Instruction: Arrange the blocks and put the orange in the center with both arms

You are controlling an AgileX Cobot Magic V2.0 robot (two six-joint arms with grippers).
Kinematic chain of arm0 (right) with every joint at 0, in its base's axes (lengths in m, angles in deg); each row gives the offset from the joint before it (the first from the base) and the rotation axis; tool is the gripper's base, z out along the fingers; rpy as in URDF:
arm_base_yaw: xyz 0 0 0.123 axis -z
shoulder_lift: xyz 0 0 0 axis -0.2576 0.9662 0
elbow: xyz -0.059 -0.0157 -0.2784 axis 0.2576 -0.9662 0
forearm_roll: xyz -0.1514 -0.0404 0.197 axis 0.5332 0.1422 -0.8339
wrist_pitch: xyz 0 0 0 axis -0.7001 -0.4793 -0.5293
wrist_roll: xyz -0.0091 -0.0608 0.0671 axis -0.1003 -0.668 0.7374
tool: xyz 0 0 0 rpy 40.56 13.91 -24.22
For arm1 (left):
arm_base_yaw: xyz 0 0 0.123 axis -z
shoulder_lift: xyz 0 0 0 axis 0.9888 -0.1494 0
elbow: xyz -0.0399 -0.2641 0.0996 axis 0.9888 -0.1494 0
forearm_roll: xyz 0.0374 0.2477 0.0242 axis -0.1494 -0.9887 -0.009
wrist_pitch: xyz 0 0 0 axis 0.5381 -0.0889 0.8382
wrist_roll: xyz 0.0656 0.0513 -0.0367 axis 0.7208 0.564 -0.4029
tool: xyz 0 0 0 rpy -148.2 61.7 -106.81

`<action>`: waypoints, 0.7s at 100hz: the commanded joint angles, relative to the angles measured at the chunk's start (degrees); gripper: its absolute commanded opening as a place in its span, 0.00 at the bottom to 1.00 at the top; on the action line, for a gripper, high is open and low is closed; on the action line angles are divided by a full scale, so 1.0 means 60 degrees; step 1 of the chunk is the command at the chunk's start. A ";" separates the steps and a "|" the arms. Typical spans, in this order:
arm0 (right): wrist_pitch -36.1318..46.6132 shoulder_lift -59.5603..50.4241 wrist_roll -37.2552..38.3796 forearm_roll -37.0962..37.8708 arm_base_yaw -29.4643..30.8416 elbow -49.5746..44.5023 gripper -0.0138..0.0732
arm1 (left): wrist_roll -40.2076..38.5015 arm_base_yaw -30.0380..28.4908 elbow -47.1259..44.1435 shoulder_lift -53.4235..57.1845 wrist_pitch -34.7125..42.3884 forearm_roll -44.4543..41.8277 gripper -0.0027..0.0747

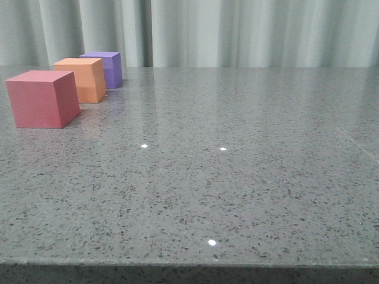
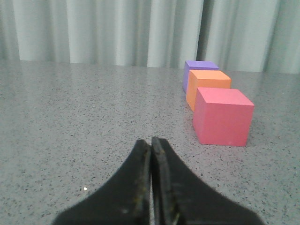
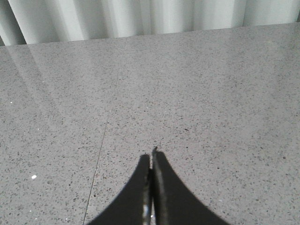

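Three cubes stand in a line at the table's far left in the front view: a red-pink block [image 1: 42, 98] nearest, the orange block [image 1: 82, 78] in the middle, a purple block [image 1: 108, 68] farthest. The left wrist view shows the same row: red-pink [image 2: 222, 116], orange [image 2: 207, 85], purple [image 2: 199, 70]. My left gripper [image 2: 151, 140] is shut and empty, well short of the red-pink block and off to its side. My right gripper [image 3: 151, 157] is shut and empty over bare table, with no block in its view. Neither arm shows in the front view.
The grey speckled tabletop [image 1: 225, 165] runs to a front edge near the bottom of the front view. Pale curtains [image 1: 237, 29] hang behind the table. A thin seam line [image 3: 101, 150] crosses the table surface in the right wrist view.
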State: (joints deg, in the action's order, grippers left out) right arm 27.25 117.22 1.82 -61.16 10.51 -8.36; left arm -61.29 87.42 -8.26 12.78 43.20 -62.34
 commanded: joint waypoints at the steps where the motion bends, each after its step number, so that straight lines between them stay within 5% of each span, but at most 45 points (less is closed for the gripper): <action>1: 0.0723 0.0023 -0.0104 0.0162 0.0050 0.0248 0.08 | 0.0015 -0.0023 -0.0004 0.0135 0.0829 0.0094 0.01; 70: 0.0718 0.0023 -0.0104 0.0162 0.0050 0.0248 0.08 | 0.0015 -0.0023 -0.0416 0.0375 0.1432 0.0094 0.01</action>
State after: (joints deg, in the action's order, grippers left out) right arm 27.25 117.22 1.82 -61.16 10.51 -8.36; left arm -61.18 87.42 -8.27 12.83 46.60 -62.31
